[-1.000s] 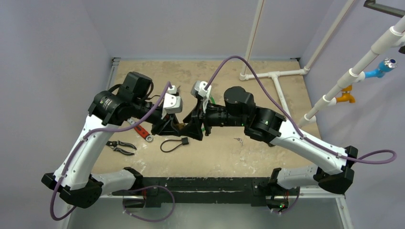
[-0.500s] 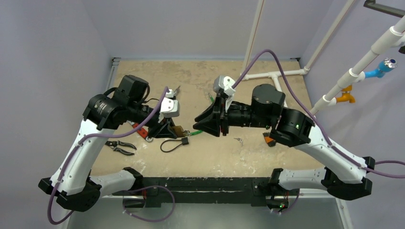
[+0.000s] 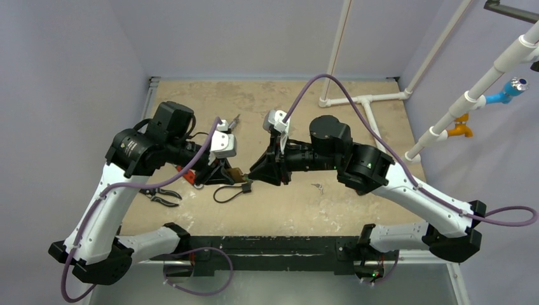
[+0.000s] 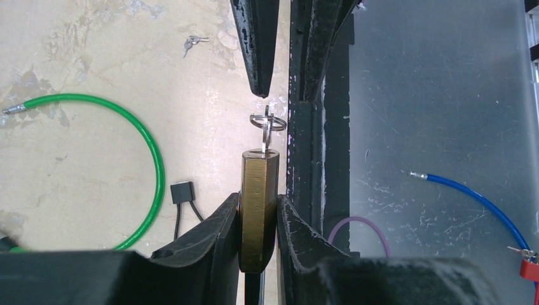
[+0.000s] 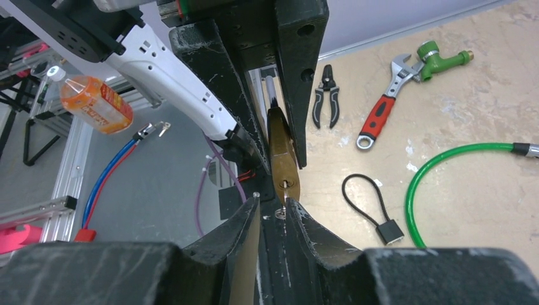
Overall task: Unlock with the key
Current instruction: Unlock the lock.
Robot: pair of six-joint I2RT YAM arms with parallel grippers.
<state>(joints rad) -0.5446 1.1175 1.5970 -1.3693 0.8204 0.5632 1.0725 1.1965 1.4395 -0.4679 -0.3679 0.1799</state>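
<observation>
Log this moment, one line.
left gripper: shut on padlock | key: in padlock | right gripper: just short of key, part open

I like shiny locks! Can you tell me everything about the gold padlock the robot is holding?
The gold-coloured brass-looking padlock is a flat, thick block, seen edge-on. The left claw squeezes its two wide faces, holding it in the air. A small silver key with a wire ring sticks out of its end, pointing at the right claw.
</observation>
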